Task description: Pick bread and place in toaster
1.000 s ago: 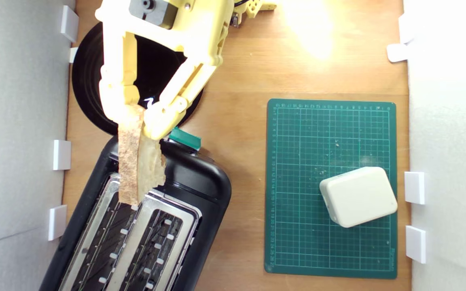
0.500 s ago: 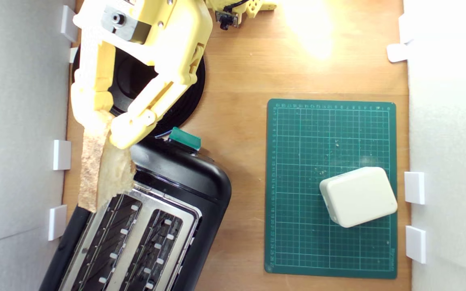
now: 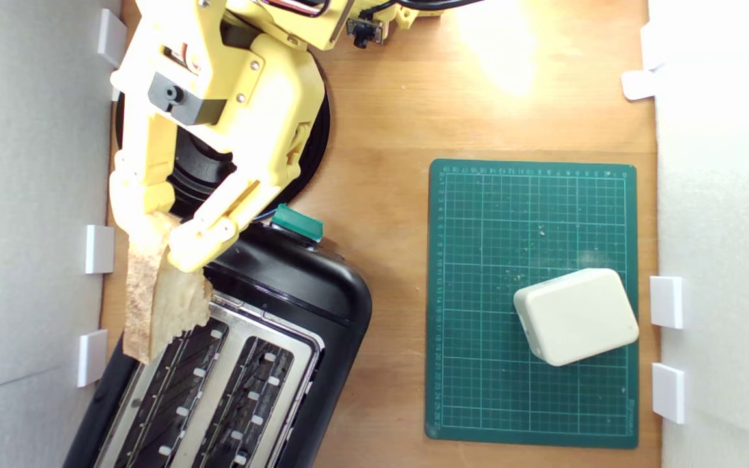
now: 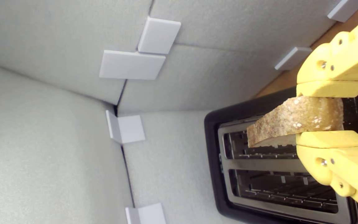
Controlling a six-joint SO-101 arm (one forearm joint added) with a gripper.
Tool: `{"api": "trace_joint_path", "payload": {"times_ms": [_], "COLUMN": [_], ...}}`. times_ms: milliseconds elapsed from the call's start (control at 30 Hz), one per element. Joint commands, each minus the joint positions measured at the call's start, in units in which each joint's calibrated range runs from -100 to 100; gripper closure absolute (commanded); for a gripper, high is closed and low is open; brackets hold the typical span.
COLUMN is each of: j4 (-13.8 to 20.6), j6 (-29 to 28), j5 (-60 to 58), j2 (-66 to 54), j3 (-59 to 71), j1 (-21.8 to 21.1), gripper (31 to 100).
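My yellow gripper (image 3: 165,235) is shut on the bread (image 3: 153,296), a wedge slice with brown crust and pale crumb, held on edge. In the exterior view the bread hangs over the left edge of the black toaster (image 3: 322,292), beside its left slot (image 3: 170,383). In the wrist view the gripper (image 4: 329,113) clamps the bread (image 4: 294,123) above the toaster (image 4: 211,146), over the slot nearer the wall. The teal lever (image 3: 296,223) sticks out at the toaster's end near the black plate.
A round black plate (image 3: 306,140) lies under the arm. A green cutting mat (image 3: 478,292) with a white rounded block (image 3: 575,315) on it lies at the exterior view's right. Grey foam walls (image 3: 30,195) with white clips stand close beside the toaster.
The gripper carried the bread toward the exterior view's left, from over the toaster's middle to its left edge, then shifted slightly down the picture along the slot.
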Motion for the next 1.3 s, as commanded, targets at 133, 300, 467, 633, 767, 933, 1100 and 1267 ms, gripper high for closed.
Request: {"api": "trace_joint_path", "payload": {"times_ms": [133, 300, 467, 633, 767, 933, 1100, 1267], "j4": [0.46, 0.46, 0.46, 0.46, 0.46, 0.46, 0.55, 0.55], "j6": [-0.30, -0.36, -0.36, -0.41, -0.41, -0.41, -0.41, -0.36], "j5": [-1.49, -3.02, -3.28, -3.37, -3.37, -4.48, -5.50, -5.58], "j2": [0.61, 2.52, 3.02, 4.93, 5.43, 7.01, 8.18, 8.51], "j3": [-3.71, -3.80, -3.80, -3.80, -4.43, -4.98, -4.98, -4.98], "j1": [-0.24, -0.24, -0.32, -0.32, -0.32, -0.32, -0.08, 0.17], "gripper": [77.0, 77.0, 77.3, 77.4, 77.4, 77.4, 77.4, 77.4]}}
